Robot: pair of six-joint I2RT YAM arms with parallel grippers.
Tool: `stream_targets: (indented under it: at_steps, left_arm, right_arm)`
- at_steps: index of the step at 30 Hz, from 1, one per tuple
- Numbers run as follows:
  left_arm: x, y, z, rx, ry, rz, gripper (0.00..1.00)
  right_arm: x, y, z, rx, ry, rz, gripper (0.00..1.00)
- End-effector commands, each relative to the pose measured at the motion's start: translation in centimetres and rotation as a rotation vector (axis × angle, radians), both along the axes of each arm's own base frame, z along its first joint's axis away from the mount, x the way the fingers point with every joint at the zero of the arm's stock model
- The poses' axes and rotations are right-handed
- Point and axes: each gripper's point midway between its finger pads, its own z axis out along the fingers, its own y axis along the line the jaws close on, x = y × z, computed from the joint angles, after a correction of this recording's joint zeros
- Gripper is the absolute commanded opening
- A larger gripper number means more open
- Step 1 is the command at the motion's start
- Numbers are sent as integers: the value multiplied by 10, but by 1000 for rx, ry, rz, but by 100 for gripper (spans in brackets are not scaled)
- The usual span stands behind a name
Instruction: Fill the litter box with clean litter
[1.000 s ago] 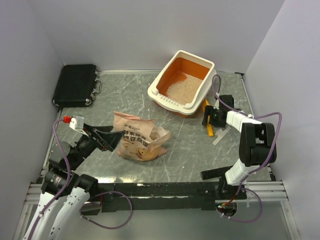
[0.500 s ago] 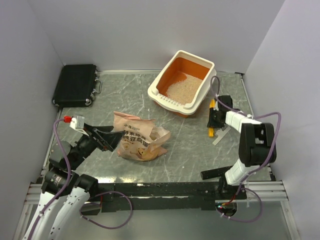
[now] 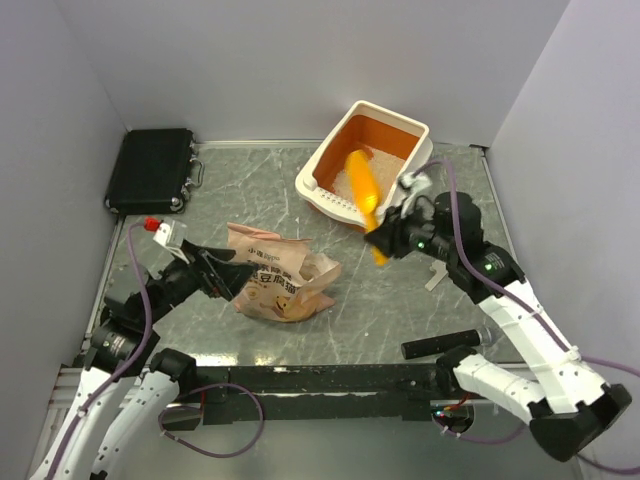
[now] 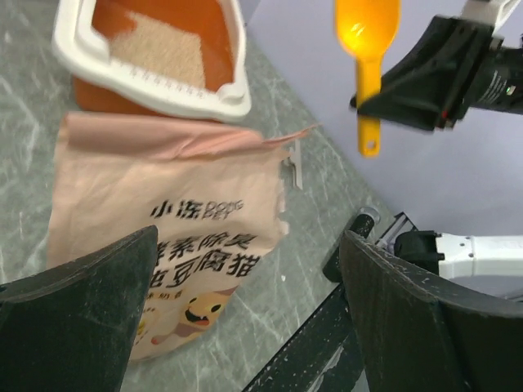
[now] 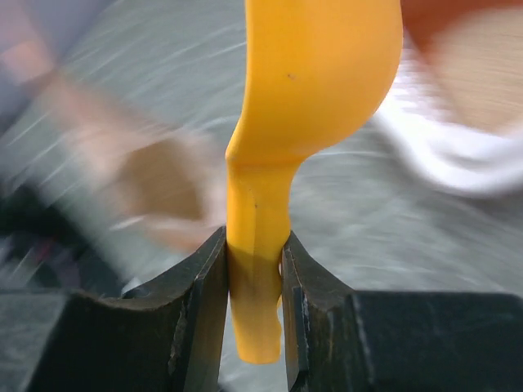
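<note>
1. Grey marbled table [image 3: 400, 300], white walls.
2. Litter box [image 3: 322, 160]: far centre-right of table; clean litter [image 3: 337, 180] inside.
3. My R gripper [image 5: 255, 269]: clamped on yellow scoop [image 3: 362, 190] handle, aloft by box.
4. My L gripper [image 4: 249, 237]: fingers spread wide, at pink bag [image 3: 280, 285].

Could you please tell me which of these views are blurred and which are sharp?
Right wrist: the background is motion-smeared, the bag and litter box mere streaks, while the yellow scoop and the right gripper clamping it are sharp. Left wrist: motion-blurred, notably the bag's print and the right gripper, with a bright glow on the scoop's bowl. Top external: mostly sharp and evenly lit, but the moving scoop and right gripper are blurred.
</note>
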Motion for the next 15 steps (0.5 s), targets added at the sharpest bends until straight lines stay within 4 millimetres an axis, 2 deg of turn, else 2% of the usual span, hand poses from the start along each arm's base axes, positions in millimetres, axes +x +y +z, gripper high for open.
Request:
stream_targets:
  at_steps: [1, 2, 5, 7, 10, 12, 15]
  left_arm:
    - [-28, -2, 56, 30, -217, -97, 98]
    - [-32, -2, 59, 40, -240, -111, 98]
    - [-54, -9, 68, 55, -320, -215, 98]
    - [-67, -10, 76, 63, -368, -266, 98]
    - [-86, -15, 78, 96, -409, -363, 98]
    - [-84, -15, 74, 122, -401, -368, 98]
    - [-89, -19, 71, 117, -396, -420, 98]
  right_arm:
    - [-76, 42, 11, 22, 103, 340, 0]
    - [-98, 53, 16, 49, 129, 452, 0]
    - [-138, 66, 21, 42, 200, 640, 0]
    - [-149, 71, 17, 23, 243, 695, 0]
    - [-180, 79, 12, 1, 308, 821, 0]
    - [-203, 85, 10, -20, 331, 913, 0]
    - [-211, 90, 3, -62, 352, 927, 0]
